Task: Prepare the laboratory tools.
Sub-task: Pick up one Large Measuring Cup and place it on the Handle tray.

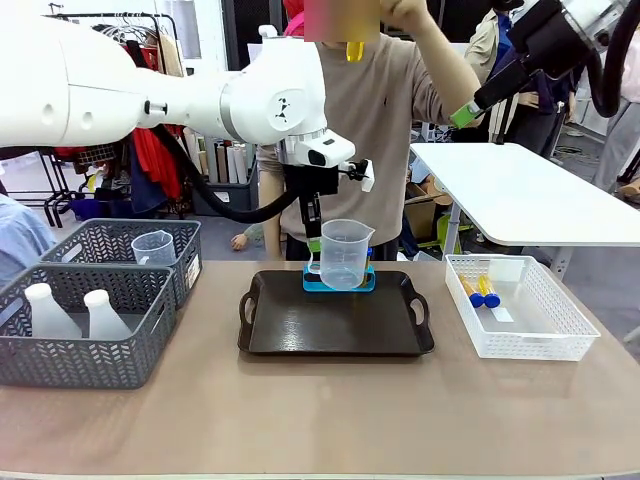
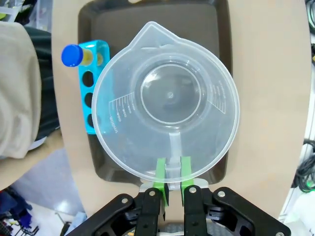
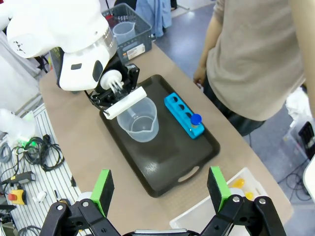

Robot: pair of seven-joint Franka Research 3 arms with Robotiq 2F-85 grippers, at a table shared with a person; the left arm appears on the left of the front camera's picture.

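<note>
A: What do we have nearest us?

B: At the table's near left corner sits a grey basket [image 1: 80, 355] with two white flasks [image 1: 45, 310] standing in it. Right behind it, a second grey basket [image 1: 110, 240] holds a small beaker [image 1: 153, 247].

A: And in the middle?

B: We see a black tray [image 1: 330, 325] there. By the table's right edge is a white basket [image 1: 520, 350] with two amber tubes [image 1: 480, 291] lying in it.

A: Where's the clear beaker [image 1: 343, 255]?

B: It is upright over the tray's far half, with its spout turned away from the left gripper [image 2: 171, 177]. That gripper's green pads are clamped on the handle. We can't tell whether the base touches the tray.

A: And past that?

B: A blue rack [image 3: 182, 115] lies along the tray's far edge, just beside the clear beaker. One blue-capped tube [image 2: 72, 55] stands in an end hole. The right gripper [image 3: 160, 179] hangs high above the table, fingers spread wide, gripping nothing. A person [image 1: 370, 130] in a beige top stands at the far edge.
</note>
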